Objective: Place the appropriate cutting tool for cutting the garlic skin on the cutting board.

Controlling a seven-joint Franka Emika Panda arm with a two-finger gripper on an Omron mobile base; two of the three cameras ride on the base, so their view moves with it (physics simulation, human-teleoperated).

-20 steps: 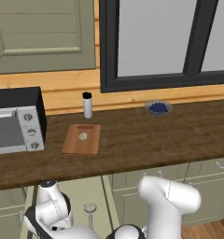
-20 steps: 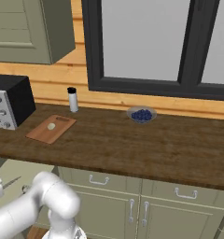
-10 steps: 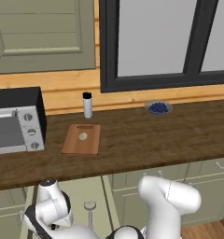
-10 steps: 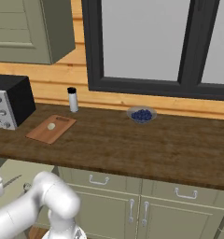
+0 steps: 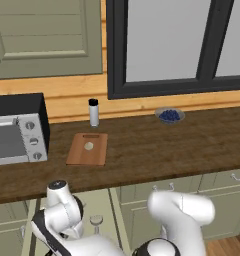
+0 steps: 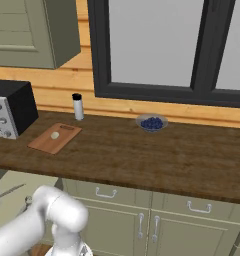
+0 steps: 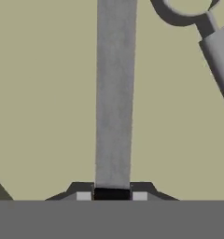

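The gripper (image 7: pixel 112 193) works low, below the front edge of the counter (image 5: pixel 157 150), with the grey blade of the knife (image 7: pixel 115 93) running straight up between its fingers, which appear clamped on the dark handle end at the bottom of the hand view; the handle itself is mostly hidden, so how deep the hold sits I cannot tell. The main risk I judge is a shallow pinch: the long blade could pivot or slide out as the arm swings up. A second risk is the round-headed utensil (image 7: pixel 202 28), lying just beside the blade's far end, which could be dragged along or knocked. In the right base view the blade (image 6: pixel 12 190) shows below the counter, left of the cutting board (image 5: pixel 87 148), so the lift must clear the counter's front lip before moving in over it. On the counter, the board lies with the garlic (image 5: pixel 89 146) at its middle; a toaster oven (image 5: pixel 17 131) stands near its left side, a dark-capped shaker (image 5: pixel 94 112) just behind it. Right of the board the wood is open as far as the bowl of blueberries (image 5: pixel 169 115), so that side gives the freer approach, and the knife must land beside the garlic, not on it.
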